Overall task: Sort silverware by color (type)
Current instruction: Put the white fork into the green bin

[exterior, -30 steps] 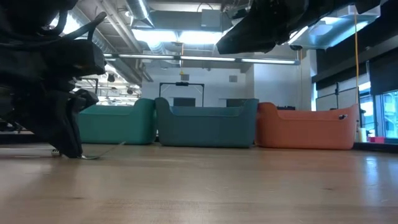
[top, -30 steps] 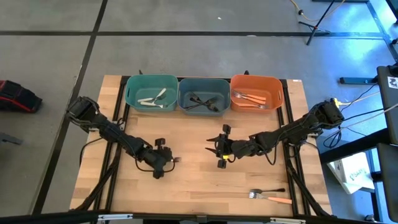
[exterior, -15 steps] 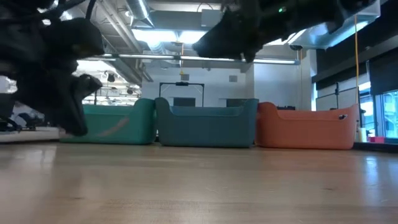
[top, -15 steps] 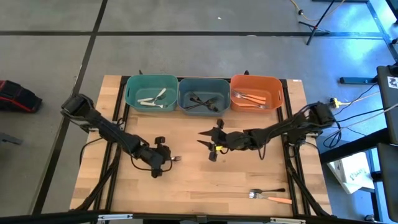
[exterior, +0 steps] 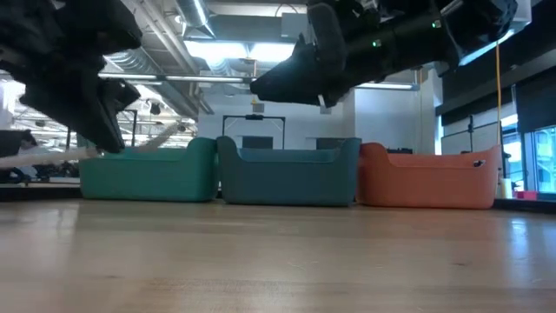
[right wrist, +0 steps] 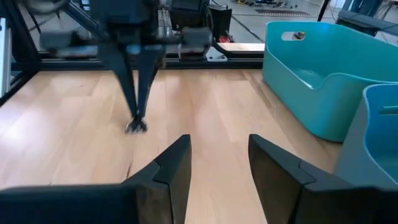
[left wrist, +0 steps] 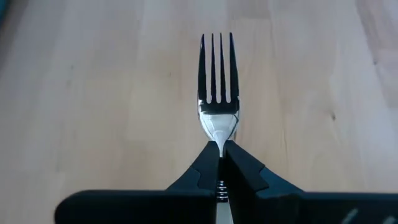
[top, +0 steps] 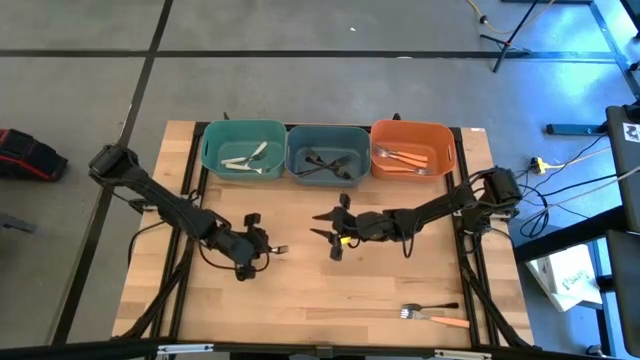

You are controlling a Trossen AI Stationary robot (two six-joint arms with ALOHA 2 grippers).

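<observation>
My left gripper (top: 262, 247) is shut on a fork (left wrist: 217, 74) with metal tines and a pale handle. It holds the fork above the wood table, left of centre. In the low view the fork (exterior: 161, 139) shows in front of the teal bin. My right gripper (top: 328, 232) hovers open over the table's middle, facing the left one, with nothing between its fingers (right wrist: 174, 168). Forks lie inside the teal bin (top: 243, 148), blue bin (top: 328, 152) and orange bin (top: 413, 148). Two more forks (top: 432, 313) lie flat on the table at the near right. My left gripper pinches the fork's narrow neck (left wrist: 219, 138), just behind the tines, between its two fingertips. The fingers slant downward and lie along the fork, whose handle runs back between them. The fork is lifted clear of the table, its tines pointing toward the table's right.
The three bins stand side by side along the far edge. The two loose forks lie near the front right corner. Bare wood (top: 300, 290) stretches between the grippers and the near edge.
My left gripper has risen and drawn slightly toward the table's left, lifting the fork's tines off the table until it hangs clear. My right gripper has moved toward the table's left and sunk lower, staying open.
</observation>
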